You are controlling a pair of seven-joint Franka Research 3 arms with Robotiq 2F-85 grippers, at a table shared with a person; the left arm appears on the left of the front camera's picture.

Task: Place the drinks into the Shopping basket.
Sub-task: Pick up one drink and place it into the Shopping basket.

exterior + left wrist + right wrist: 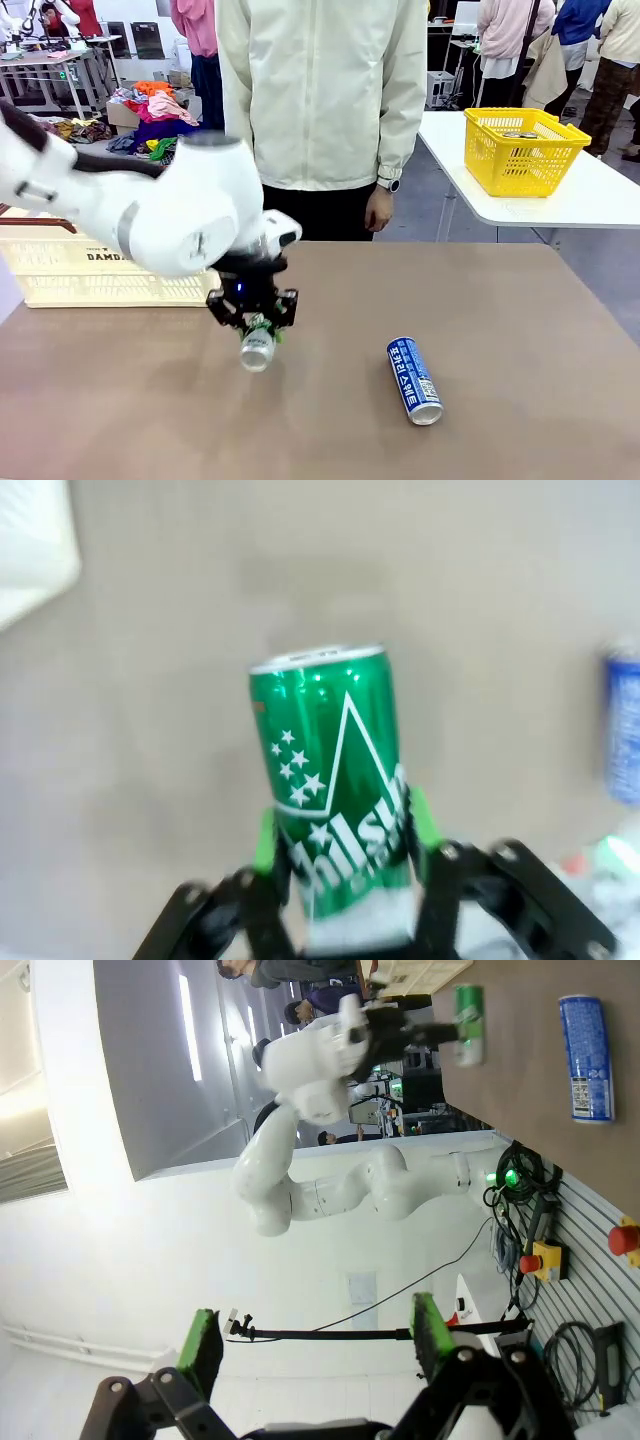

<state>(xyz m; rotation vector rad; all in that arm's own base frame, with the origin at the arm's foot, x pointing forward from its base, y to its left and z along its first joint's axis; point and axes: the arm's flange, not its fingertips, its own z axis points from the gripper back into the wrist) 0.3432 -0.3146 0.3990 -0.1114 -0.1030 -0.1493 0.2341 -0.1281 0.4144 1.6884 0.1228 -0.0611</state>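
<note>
Clamping on the green can (328, 750), near its base end, is seen at the left tool (254, 320), over the counter (520, 310). Right tool (315, 1345) is held wide apart, nothing between. Blue can (414, 380) is laid flat, right of centre. Shopping basket (85, 280) is partly hidden by the left arm (150, 205).

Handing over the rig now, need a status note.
Left claw: shut on the green aluminium can, left of centre over the brown table.
Right claw: open, empty, pointing away from the table.
Blue aluminium can with white lettering: on its side on the table, right of centre.
Cream lattice shopping basket: table's far left; contents hidden.
Done: green can gripped. Left: basket it, then the blue can.
</note>
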